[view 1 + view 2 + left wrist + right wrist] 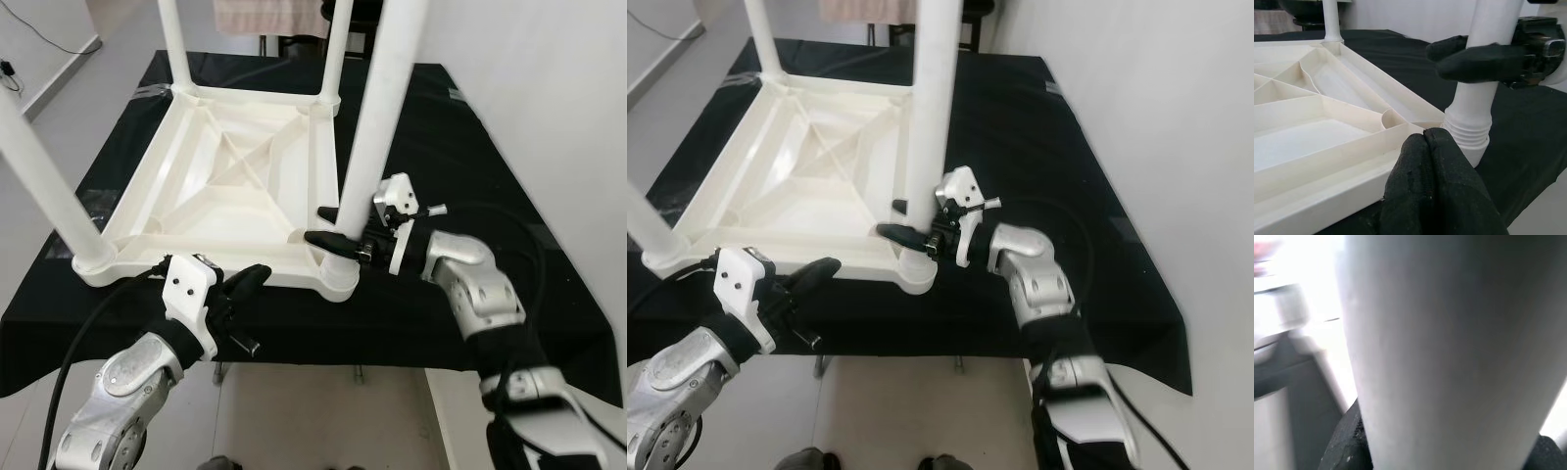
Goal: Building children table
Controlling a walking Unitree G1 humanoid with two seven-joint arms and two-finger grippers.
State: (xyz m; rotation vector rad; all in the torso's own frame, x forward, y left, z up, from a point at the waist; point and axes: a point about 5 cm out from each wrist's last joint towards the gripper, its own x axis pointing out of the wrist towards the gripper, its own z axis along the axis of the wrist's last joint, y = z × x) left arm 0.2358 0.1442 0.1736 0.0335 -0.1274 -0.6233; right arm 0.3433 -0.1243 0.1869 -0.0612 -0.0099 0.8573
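A white children's table (pixel 225 166) lies upside down on a black-covered worktop, with its legs pointing up. My right gripper (pixel 323 226) is shut on the near right leg (pixel 377 127), just above its threaded socket (pixel 1469 127); one black finger passes each side of the leg. In the right wrist view that leg (pixel 1449 352) is very close. My left gripper (pixel 257 276) is shut, fingertips pressed together, at the table's front rim (pixel 1352 161) a little left of that socket and holding nothing.
The other legs stand at the near left (pixel 44 176), far left (pixel 174 44) and far right (pixel 338 49). The black cloth (pixel 470 157) ends at the front edge just below my arms, with pale floor beneath. A white wall runs along the right.
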